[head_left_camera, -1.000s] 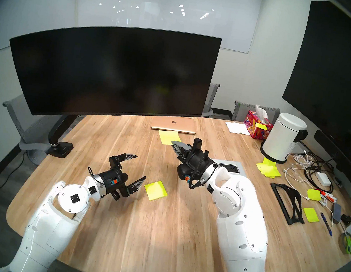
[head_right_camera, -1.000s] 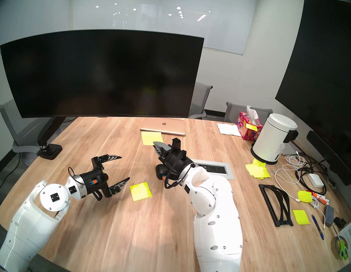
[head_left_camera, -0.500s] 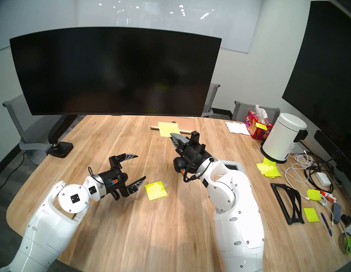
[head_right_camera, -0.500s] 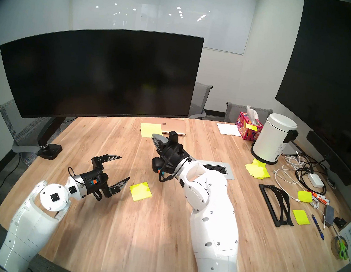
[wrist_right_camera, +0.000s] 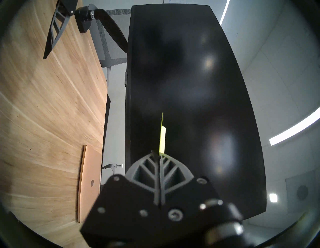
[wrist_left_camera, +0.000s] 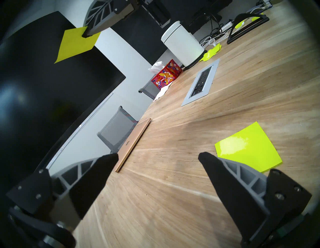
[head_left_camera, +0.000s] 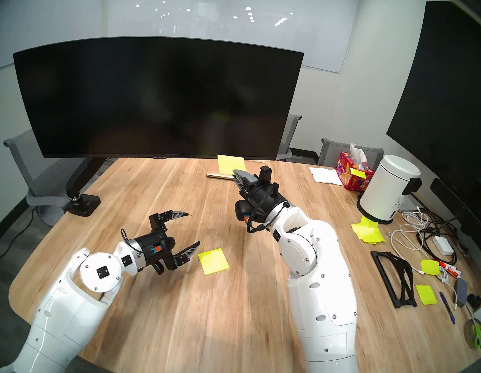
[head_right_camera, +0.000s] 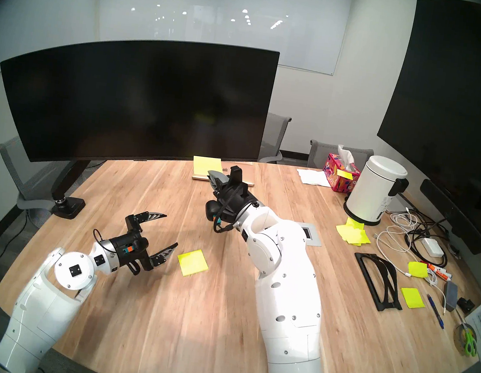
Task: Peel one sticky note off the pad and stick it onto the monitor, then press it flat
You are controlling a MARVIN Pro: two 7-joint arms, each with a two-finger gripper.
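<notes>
My right gripper (head_left_camera: 236,172) is shut on one corner of a yellow-green sticky note (head_left_camera: 230,164), held in the air over the gold laptop, just below and in front of the monitor (head_left_camera: 153,95). The note (wrist_left_camera: 76,43) hangs from the shut fingers in the left wrist view; the right wrist view shows the note (wrist_right_camera: 162,136) edge-on against the monitor (wrist_right_camera: 190,86). The pad (head_left_camera: 213,261) lies flat on the table just right of my left gripper (head_left_camera: 193,230), which stands open and empty. The pad (wrist_left_camera: 247,149) sits beside the left gripper's right finger.
A gold laptop (head_left_camera: 219,175) lies closed behind the note. At the right are a white bin (head_left_camera: 389,189), a tissue box (head_left_camera: 352,171), a heap of yellow notes (head_left_camera: 368,232), cables, a black stand (head_left_camera: 394,276) and loose notes. A power outlet panel (wrist_left_camera: 200,83) is set in the table.
My right arm has carried the note up and away from me, from the table in front of the laptop to just under the monitor's lower edge. The left arm has not moved.
</notes>
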